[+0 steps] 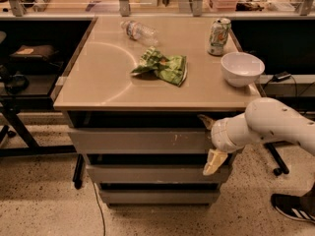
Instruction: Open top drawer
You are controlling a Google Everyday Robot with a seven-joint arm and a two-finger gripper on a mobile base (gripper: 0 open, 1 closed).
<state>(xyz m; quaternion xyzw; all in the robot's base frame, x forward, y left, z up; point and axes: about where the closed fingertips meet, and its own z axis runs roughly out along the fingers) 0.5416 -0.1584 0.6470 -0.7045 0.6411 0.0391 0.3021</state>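
The top drawer (138, 140) is the widest grey front just under the tan tabletop, with small white scuffs right of centre. It stands closed or nearly so, its front about flush with the two narrower drawers below. My gripper (205, 144) is at the right end of this front, on a white arm coming in from the right. It is open: one cream finger (204, 120) pokes into the dark gap above the front, the other (212, 162) hangs below its lower edge.
On the tabletop (98, 77) lie a plastic bottle (138, 31), a green chip bag (162, 67), a soda can (219, 36) and a white bowl (242, 68). A dark shelf stands left. A person's shoe (294, 206) is on the floor at right.
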